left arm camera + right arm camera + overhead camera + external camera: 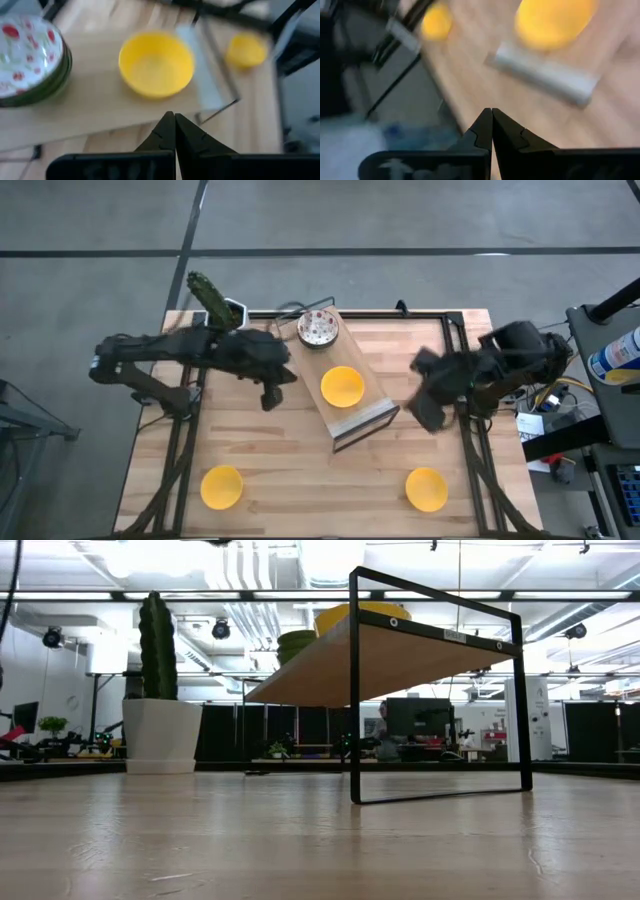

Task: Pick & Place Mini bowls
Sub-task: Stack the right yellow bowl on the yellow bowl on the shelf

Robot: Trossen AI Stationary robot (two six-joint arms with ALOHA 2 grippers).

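- Left gripper (174,131): I read its fingers pressed together, nothing between them. It hangs just beside the shelf (372,402), on its left edge.
- Just ahead of that gripper, a yellow bowl (342,387) sits on the shelf top.
- Further along the shelf from it, the speckled bowls (318,328) sit in a stack. I can't count the stack.
- Right gripper (492,127): also clenched and empty, hanging off the shelf's right end.
- Yellow bowl (427,488) sits on the table (300,480), near the right gripper, toward the front edge.
- Another yellow bowl (221,487) on the table, front-left, well apart from the left gripper.
- Cactus pot (225,311) behind the left arm, at the table's back corner.
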